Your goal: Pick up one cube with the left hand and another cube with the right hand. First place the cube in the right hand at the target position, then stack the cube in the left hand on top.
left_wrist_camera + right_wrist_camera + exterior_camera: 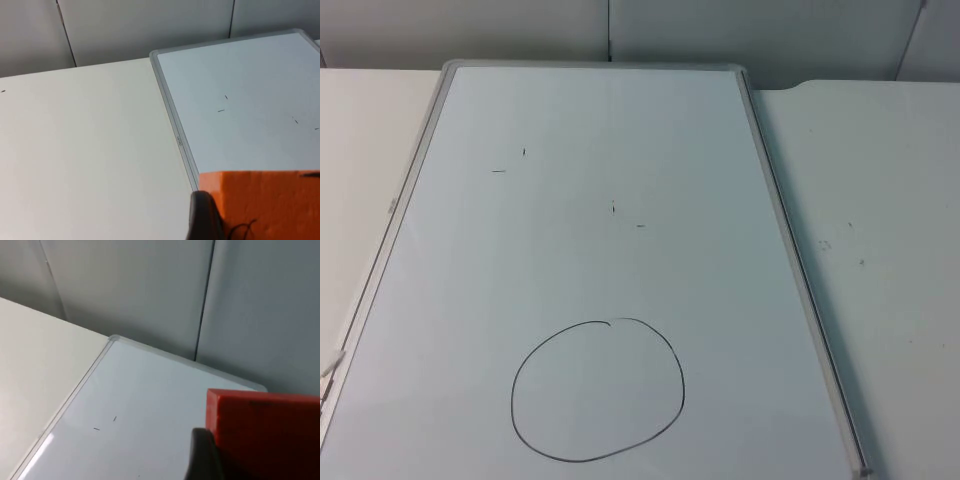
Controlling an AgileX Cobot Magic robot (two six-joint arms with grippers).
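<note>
Left gripper (235, 225): black fingertip (202, 217) pressed against the side of an orange foam-like cube (265, 205), which sits between the fingers and is raised over the left edge of the board; looks clamped on it, second finger not visible. Cube has a thin black mark on its face.

Right gripper (240, 460): same arrangement, black fingertip (202, 455) against a red cube (265, 432), held above the far part of the board; reads as gripped, other finger out of sight.

Below both: a large rectangular whiteboard with a pale grey metal frame (775, 200), lying flat on the white table top (880, 200). Near end of the board carries a hand-drawn black circle outline (513, 385), nothing inside it. A few short black pen ticks (524, 152) farther up the board surface.

Table extends both sides of the board; a couple of small dark specks on the right part. Beyond the board's far edge, the grey partition wall (520, 30) with a vertical panel seam.
</note>
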